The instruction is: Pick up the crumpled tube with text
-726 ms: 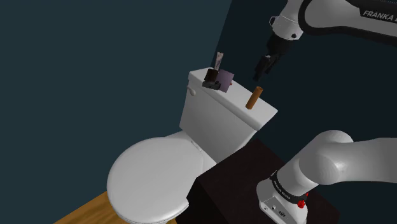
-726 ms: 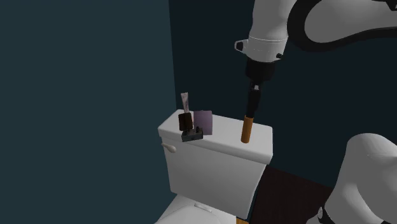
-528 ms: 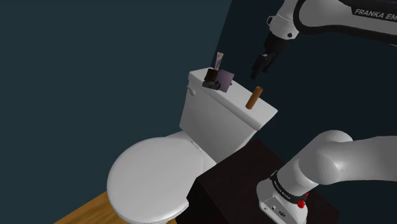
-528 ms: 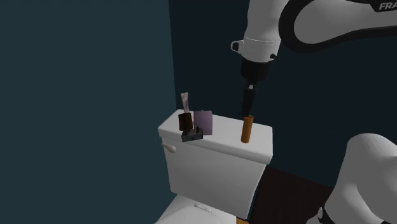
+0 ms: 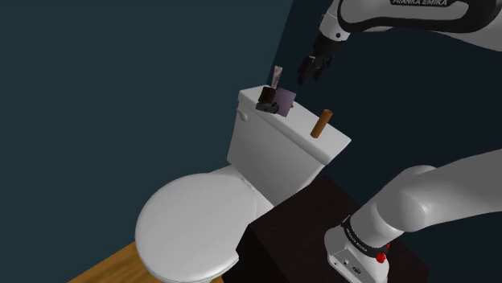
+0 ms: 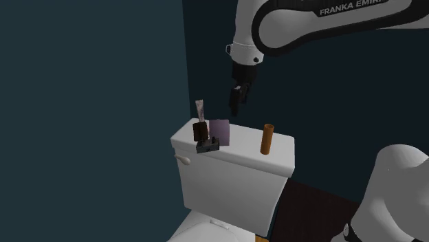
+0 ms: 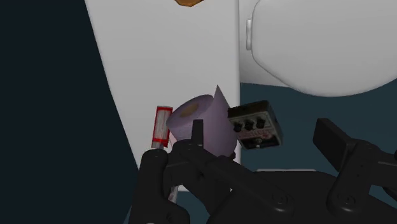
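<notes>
Start at the second exterior view's left end of the toilet tank (image 6: 237,168). Your tube (image 6: 200,108) stands there close to the wall, pale and upright. A dark jar (image 6: 200,130) sits right in front of its lower half. A black box with knobs (image 6: 207,145) lies just ahead of the jar, and a purple container (image 6: 219,129) stands just beside the tube on the right. Up and further right hangs the gripper (image 6: 236,103), its fingers spread apart and holding nothing, a little above the lid. Further right again, apart from the cluster, stands an orange-brown cylinder (image 6: 267,139).

Expect the tube to be light and soft. It will likely dent under a hard squeeze, and a nudge could tip it over. The free upper part — the stretch showing above the jar — looks like your best place to take hold, closing gently. Mind the purple container, since there seems little room for a finger between it and the tube.
</notes>
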